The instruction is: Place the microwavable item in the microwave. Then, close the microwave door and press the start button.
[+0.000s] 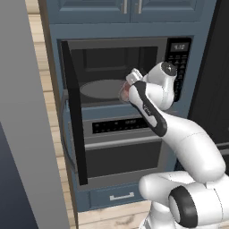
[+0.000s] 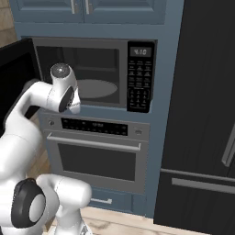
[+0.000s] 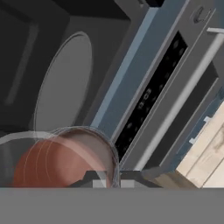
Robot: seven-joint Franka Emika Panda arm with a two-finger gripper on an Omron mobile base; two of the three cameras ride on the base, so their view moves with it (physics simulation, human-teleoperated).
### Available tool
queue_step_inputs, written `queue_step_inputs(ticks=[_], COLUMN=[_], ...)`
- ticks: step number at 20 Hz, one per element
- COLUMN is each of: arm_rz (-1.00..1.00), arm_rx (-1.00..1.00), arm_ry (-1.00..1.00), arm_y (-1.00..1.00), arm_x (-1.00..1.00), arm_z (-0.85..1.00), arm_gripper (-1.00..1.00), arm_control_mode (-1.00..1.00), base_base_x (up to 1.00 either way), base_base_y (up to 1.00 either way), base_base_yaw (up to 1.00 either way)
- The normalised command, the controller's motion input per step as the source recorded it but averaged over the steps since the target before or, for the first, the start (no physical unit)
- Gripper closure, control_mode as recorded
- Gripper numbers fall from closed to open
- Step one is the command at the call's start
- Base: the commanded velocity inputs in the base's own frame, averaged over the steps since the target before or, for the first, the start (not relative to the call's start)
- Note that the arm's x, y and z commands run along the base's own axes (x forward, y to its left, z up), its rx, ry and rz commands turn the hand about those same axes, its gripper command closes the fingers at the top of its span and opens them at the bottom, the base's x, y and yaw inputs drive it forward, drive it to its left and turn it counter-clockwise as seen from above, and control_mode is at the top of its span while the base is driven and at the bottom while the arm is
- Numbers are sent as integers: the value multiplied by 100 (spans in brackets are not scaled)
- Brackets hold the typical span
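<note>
One oven point(image 2: 94, 153) with a horizontal bar handle sits directly below the microwave point(image 1: 120, 67), whose door point(image 1: 74, 112) stands swung open leftward. Its turntable point(image 2: 94, 88) lies bare. The claw point(image 3: 111, 180) is clenched around the tumbler point(image 3: 61, 159), reddish-brown inside, at the cavity's front edge.

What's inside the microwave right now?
Inside the microwave the round glass turntable lies bare, nothing on it. The tumbler with reddish-brown contents is held at the front opening, not yet set down. The arm covers the cavity's lower right corner in the left base view.
</note>
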Motion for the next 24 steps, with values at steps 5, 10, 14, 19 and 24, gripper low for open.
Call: queue_step_inputs(ticks=[5,10,14,19,24], arm_rz=[6,4,1,0,0], arm_rx=[0,0,0,0,0], arm_ry=[19,10,0,-1,0], arm_y=[0,0,0,0,0], arm_x=[0,15,36,38,42], arm_z=[-35,-1,7,2,0], arm_gripper=[100,100,100,100,100], arm_control_mode=[-100,-100,-100,-100,-100], base_base_x=[0,0,0,0,0], base_base_y=[0,0,0,0,0], base_base_yaw=[0,0,0,0,0])
